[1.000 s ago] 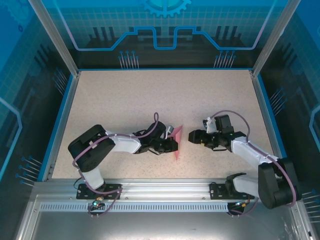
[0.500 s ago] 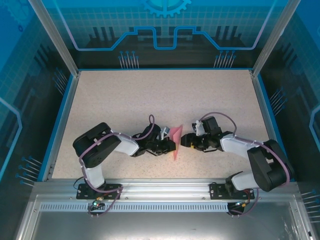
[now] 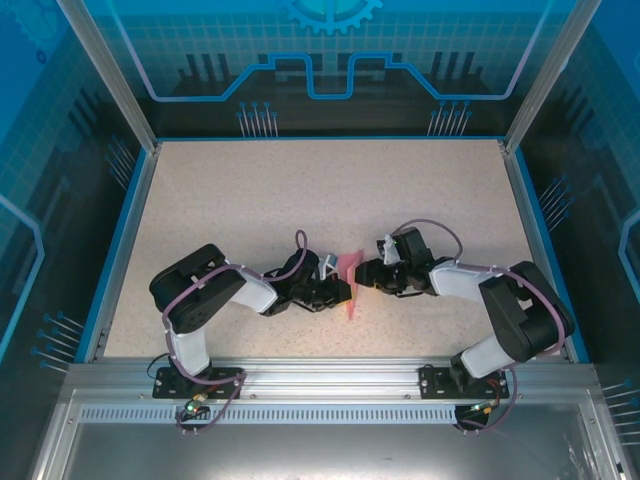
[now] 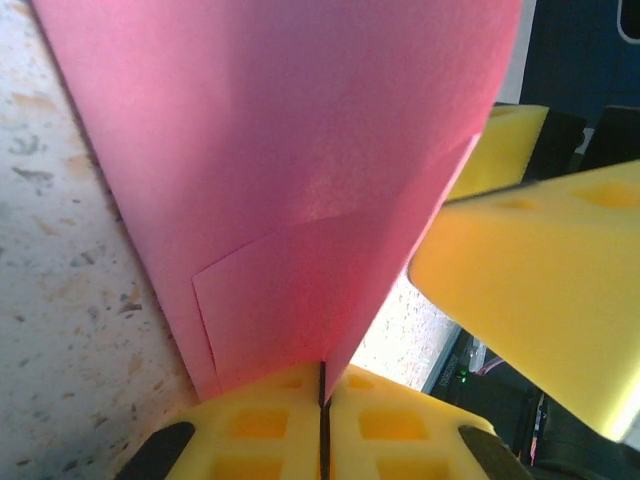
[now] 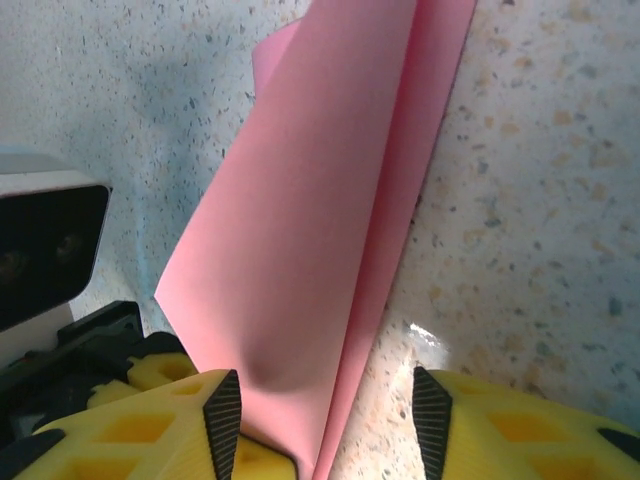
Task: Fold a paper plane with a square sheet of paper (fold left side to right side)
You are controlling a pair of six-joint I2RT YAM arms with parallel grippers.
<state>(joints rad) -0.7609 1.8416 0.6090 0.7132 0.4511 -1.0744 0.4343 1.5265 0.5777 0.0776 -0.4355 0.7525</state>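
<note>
The sheet of paper (image 3: 351, 287) rests on the table (image 3: 300, 190), near the middle and closer to the arms' bases than to the far edge. The left gripper (image 3: 343, 291) lies just left of it, pads pressed together on the sheet. The right gripper (image 3: 367, 276) lies just right of it, with a finger on either side of the sheet.

Speckled beige table (image 3: 250, 200), blue walls (image 3: 330, 60)

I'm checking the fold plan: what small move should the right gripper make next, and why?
Probably close the right gripper: its jaws stand apart on either side of the pink paper, which the left gripper is shut on.
</note>
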